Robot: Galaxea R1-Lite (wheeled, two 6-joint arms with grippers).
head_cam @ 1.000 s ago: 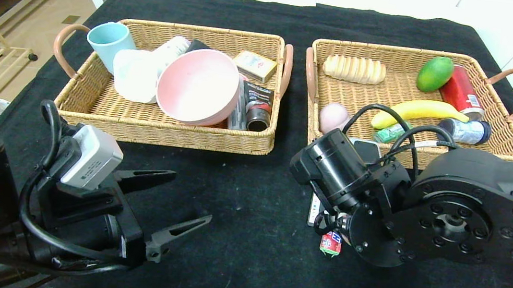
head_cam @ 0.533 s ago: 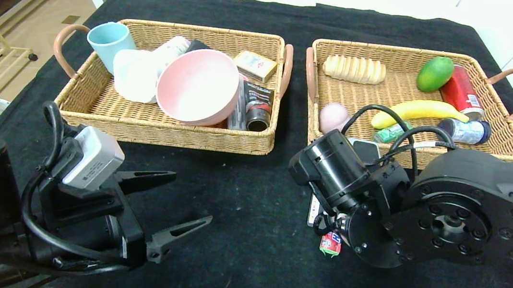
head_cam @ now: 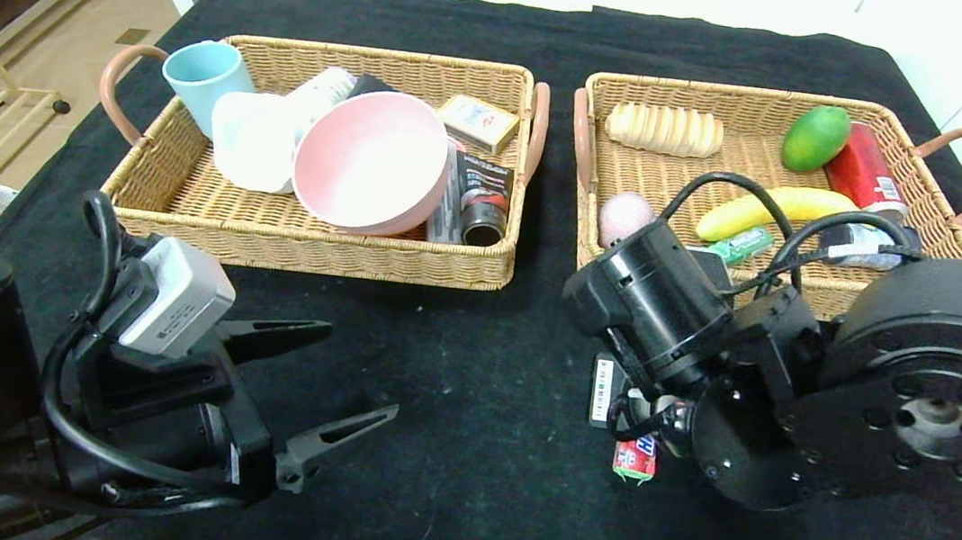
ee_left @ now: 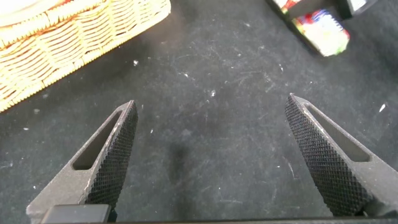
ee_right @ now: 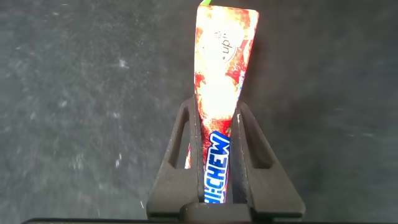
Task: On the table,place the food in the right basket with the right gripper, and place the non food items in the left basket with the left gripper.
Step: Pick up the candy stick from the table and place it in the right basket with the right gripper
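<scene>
Right hand (ee_right: 219, 146) pinching red candy stick pack (ee_right: 221, 93), blue lettering, above table (ee_right: 74, 93)

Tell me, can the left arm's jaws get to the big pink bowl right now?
Probably yes. The left gripper is open and empty, low over the table, and the pink bowl lies uncovered in the left basket just ahead.

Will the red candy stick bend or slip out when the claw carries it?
Probably not much. The red candy stick looks like a firm, slim pack; it juts straight out past the right claw without drooping. Its wrapper looks glossy, so it might slide a little, but the fingers pinch it on both sides. It seems light, being so small against the claw.
</scene>
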